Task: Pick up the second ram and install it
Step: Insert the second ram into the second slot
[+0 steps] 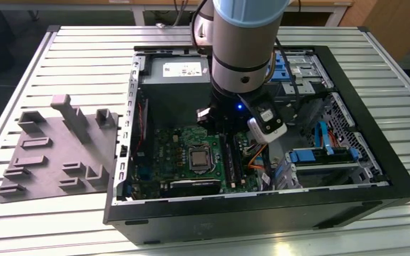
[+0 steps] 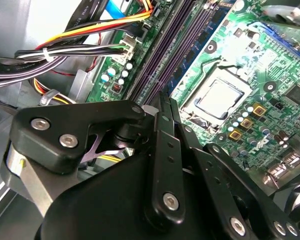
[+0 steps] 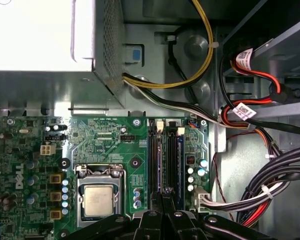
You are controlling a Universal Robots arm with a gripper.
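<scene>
PC case [image 1: 376, 160] open on slatted table [image 1: 84, 48] — motherboard [image 1: 183, 144] inside. Gripper [image 3: 166, 197] down over RAM slots [image 3: 157, 155], fingers pinched near-closed on thin edge, likely second ram [image 3: 167, 190], at 3 o'clock of CPU [image 3: 99, 200]. Tip — keep stick square to slot, press straight down, even force both ends.

Tool [image 2: 165, 107] fingers together above motherboard [image 2: 270, 75] slot strips [image 2: 177, 45]

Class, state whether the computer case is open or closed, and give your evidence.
Open. The computer case lies on its side with no panel over it, so the motherboard inside is exposed.
</scene>
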